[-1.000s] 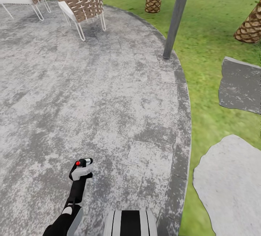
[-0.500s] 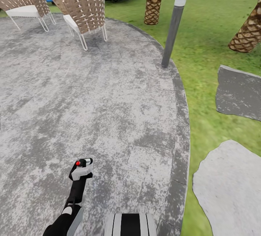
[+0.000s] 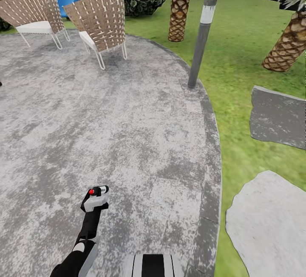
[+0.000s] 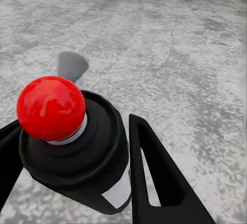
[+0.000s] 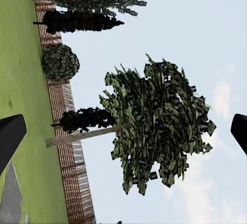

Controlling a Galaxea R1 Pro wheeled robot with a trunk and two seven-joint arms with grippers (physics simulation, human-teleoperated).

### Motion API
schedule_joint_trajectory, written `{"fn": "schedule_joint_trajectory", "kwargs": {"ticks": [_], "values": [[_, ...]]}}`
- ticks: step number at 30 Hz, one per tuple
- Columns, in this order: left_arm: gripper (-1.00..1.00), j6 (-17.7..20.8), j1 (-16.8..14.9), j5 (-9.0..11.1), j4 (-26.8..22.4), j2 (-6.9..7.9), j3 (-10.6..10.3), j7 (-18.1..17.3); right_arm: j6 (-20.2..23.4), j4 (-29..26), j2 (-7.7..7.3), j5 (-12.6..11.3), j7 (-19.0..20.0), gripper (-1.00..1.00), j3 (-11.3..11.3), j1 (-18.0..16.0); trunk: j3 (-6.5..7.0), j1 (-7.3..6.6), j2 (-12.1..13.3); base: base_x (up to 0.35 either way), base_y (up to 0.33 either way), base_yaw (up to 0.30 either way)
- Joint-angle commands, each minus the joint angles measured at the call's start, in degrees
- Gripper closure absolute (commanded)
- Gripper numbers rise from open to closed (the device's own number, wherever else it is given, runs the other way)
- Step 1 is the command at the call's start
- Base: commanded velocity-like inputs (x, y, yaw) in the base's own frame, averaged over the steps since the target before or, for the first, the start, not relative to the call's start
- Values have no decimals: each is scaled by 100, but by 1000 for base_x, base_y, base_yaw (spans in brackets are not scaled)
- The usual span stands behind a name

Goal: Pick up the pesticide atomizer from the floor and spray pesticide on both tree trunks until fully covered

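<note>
The pesticide atomizer (image 3: 96,200) is a slim black bottle with a white band and a red knob on top. It is held tipped sideways over the grey paving, low in the head view. My left gripper (image 3: 91,219) is shut on it. In the left wrist view the black fingers (image 4: 154,183) press against both sides of the atomizer (image 4: 72,147). My right gripper (image 5: 123,136) is open, with its fingertips at opposite edges of the right wrist view. Between them stands a far tree (image 5: 154,131) with a straight bare trunk (image 5: 82,135) near the slatted fence (image 5: 72,172).
A round grey stone patio (image 3: 106,120) lies ahead, with grass (image 3: 238,47) to its right. A grey bollard lamp (image 3: 199,39) stands at the patio edge. Two wicker chairs (image 3: 100,18) are at the back left. Scaly palm trunks (image 3: 178,13) and paving slabs (image 3: 272,221) are on the lawn.
The whole head view has tilted upward, so the chairs, lamp and palms sit lower in the picture and the fence and slide appear. My left arm and the atomizer hold their place.
</note>
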Motion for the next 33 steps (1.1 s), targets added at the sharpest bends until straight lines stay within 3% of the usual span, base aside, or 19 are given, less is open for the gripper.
{"fn": "schedule_joint_trajectory", "kwargs": {"ticks": [1, 33], "values": [[100, -15, -2, 8, 2, -2, 3, 6, -29, 9, 3, 50, 4, -100, -38, -12, 20, -3, 0, 0, 0, 0], [100, -7, -8, 8, 52, -10, 3, 6, -29, 9, 3, 58, 12, -100, -30, -12, 729, -86, 43, 0, 0, 0]]}}
